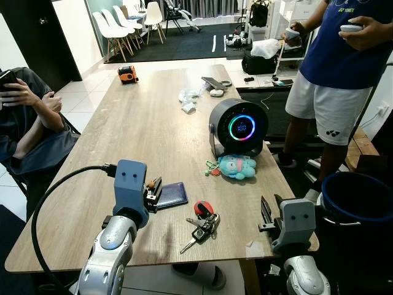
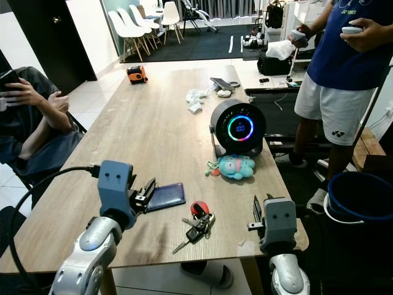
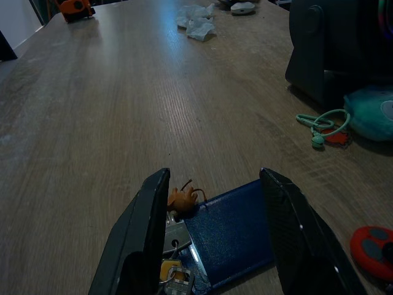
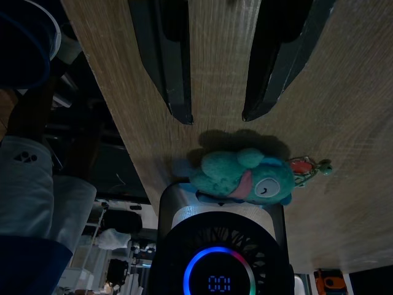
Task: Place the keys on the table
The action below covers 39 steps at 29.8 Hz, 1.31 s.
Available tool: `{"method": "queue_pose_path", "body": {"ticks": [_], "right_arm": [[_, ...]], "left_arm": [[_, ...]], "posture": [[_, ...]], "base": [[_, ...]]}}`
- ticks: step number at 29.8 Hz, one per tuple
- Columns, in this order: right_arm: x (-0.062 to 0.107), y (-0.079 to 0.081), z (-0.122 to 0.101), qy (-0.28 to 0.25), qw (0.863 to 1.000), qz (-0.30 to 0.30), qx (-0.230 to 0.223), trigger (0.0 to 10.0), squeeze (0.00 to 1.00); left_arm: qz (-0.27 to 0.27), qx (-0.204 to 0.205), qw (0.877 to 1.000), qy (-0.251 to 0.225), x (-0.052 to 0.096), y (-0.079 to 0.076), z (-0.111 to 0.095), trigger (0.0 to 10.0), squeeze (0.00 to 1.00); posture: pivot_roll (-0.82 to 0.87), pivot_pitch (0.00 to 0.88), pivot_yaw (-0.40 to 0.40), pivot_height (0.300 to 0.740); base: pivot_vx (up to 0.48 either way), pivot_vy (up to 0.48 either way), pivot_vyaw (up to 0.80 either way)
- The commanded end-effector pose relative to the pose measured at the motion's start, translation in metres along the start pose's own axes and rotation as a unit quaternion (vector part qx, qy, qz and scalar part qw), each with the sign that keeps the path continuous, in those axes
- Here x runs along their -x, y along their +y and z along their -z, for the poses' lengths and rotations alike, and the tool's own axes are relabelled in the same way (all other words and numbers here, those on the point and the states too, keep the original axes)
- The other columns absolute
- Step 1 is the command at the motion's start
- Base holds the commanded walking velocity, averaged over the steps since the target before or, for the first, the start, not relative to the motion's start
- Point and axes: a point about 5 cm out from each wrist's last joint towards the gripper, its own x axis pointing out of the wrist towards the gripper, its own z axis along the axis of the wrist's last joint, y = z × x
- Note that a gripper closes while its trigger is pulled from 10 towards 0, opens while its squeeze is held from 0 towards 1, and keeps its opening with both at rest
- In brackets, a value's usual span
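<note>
A bunch of keys with a red fob [image 1: 203, 222] lies on the wooden table [image 1: 135, 123] near its front edge. Just left of it rests a blue key pouch [image 1: 171, 195] with metal keys [image 3: 175, 243] and a small orange charm [image 3: 181, 200] at its near end. My left gripper [image 1: 153, 190] is open, its fingers [image 3: 144, 233] either side of that end of the pouch, holding nothing. At the table's front right corner my right gripper [image 4: 215, 115] is open and empty over the tabletop.
A round black fan with a glowing ring [image 1: 238, 127] and a teal plush [image 1: 237, 166] stand right of centre. Crumpled paper [image 1: 187, 98] and an orange tape measure [image 1: 127, 74] lie further back. One person sits at left [image 1: 24, 117], another stands at right [image 1: 338, 61] by a blue bucket [image 1: 359, 196].
</note>
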Motion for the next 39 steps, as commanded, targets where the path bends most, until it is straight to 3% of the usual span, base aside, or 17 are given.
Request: {"method": "queue_pose_path", "body": {"ticks": [1, 28, 39], "right_arm": [[0.0022, 0.002, 0.0032, 0.01, 1.0, 0.001, -0.002, 10.0, 0.0], [-0.0009, 0.0036, 0.0027, 0.008, 1.0, -0.009, -0.004, 10.0, 0.0], [-0.0007, 0.0046, 0.003, 0.01, 1.0, -0.011, -0.004, 10.0, 0.0]], "left_arm": [[-0.007, -0.011, 1.0, 0.018, 0.0018, 0.0044, 0.007, 10.0, 0.0], [-0.013, 0.003, 1.0, 0.02, 0.0013, 0.002, 0.0079, 10.0, 0.0], [-0.013, -0.012, 1.0, 0.016, 0.0011, 0.0022, 0.0071, 10.0, 0.0]], "posture": [[0.02, 0.136, 0.136, 0.74], [0.02, 0.127, 0.122, 0.74], [0.02, 0.135, 0.124, 0.74]], "base": [[0.0, 0.0, 0.0], [0.0, 0.0, 0.0], [0.0, 0.0, 0.0]]}}
